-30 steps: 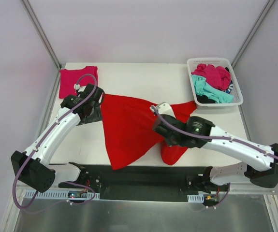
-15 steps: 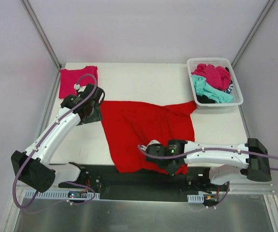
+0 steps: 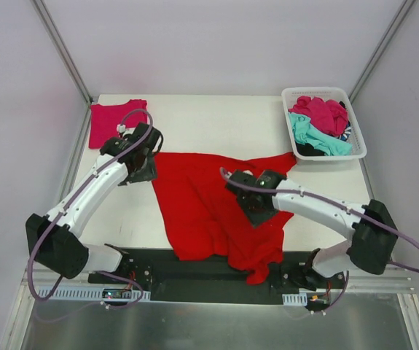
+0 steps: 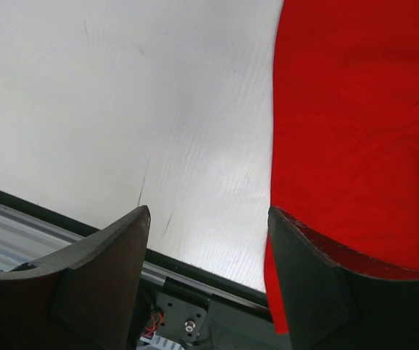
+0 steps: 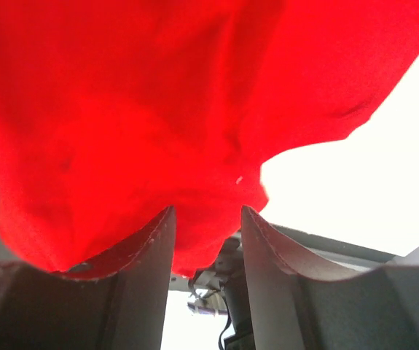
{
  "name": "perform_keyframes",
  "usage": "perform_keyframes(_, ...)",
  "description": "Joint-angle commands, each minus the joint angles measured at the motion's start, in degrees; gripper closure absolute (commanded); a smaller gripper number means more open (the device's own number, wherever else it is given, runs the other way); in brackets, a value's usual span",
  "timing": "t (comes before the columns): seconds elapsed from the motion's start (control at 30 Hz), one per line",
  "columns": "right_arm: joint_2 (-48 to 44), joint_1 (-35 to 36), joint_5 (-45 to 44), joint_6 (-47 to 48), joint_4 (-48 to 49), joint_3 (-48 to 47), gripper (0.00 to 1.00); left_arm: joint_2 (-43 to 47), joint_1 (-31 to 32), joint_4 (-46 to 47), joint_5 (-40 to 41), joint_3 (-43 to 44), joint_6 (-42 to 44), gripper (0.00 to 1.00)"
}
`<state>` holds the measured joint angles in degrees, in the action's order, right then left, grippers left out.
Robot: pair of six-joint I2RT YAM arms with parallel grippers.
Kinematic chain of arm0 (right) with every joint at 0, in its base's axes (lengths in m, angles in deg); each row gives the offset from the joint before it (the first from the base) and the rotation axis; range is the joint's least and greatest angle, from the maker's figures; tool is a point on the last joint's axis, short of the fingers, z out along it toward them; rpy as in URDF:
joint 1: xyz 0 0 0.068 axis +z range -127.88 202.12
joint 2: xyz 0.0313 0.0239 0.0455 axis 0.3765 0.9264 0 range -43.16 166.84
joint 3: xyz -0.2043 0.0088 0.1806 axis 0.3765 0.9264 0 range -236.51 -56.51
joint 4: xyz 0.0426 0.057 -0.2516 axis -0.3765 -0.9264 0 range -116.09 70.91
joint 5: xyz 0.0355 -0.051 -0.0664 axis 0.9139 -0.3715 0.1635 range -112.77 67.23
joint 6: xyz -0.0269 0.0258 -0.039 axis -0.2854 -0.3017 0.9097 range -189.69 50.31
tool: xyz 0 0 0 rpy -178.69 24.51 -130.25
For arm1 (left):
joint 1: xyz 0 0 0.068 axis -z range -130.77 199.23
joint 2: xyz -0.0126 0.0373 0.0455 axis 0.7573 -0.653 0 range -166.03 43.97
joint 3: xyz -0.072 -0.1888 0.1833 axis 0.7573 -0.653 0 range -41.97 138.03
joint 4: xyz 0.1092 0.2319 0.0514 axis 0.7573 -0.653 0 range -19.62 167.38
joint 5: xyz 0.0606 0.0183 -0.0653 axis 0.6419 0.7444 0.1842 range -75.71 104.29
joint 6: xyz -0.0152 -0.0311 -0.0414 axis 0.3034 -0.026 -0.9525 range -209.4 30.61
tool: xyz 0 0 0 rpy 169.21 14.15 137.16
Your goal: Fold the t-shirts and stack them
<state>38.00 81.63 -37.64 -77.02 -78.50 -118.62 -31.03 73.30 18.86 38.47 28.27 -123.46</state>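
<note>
Right claw (image 5: 207,213): fingers parted, nothing between them; it sits over the red t-shirt's 3 o'clock half.
Left claw (image 4: 208,213): fingers apart, nothing between them, above bare worktop (image 3: 216,124) just beside the shirt's 9 o'clock edge.
Worktop: white, rectangular.
Red t-shirt: largest cloth, rumpled at worktop centre, one sleeve reaching toward 2 o'clock, its lower part hanging over the near edge at 6 o'clock.
Basket (image 3: 318,90): white plastic lattice, far corner at 2 o'clock.
Magenta-pink t-shirt (image 3: 114,120): lies flat at 10 o'clock, close beside the red one.
Basket contents, heaped: magenta t-shirt (image 3: 322,113), teal t-shirt (image 3: 318,138), dark t-shirt (image 3: 311,151).
</note>
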Motion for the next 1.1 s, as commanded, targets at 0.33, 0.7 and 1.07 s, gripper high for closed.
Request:
perform_keyframes(0.33, 28.8, -31.7, 7.6, 10.7, 3.2, -25.2, 0.62, -27.0, -5.4, 6.9, -6.4, 15.9, 5.1, 0.35)
perform_keyframes(0.7, 33.7, -46.1, 7.0, 11.8, -1.5, -37.0, 0.69, -37.1, -7.8, 4.5, -8.4, 27.5, 6.8, 0.35)
perform_keyframes(1.07, 37.7, -46.3, 10.2, 12.3, -0.2, -37.4, 0.72, -37.5, -7.9, 5.8, -11.2, 24.0, 6.1, 0.35)
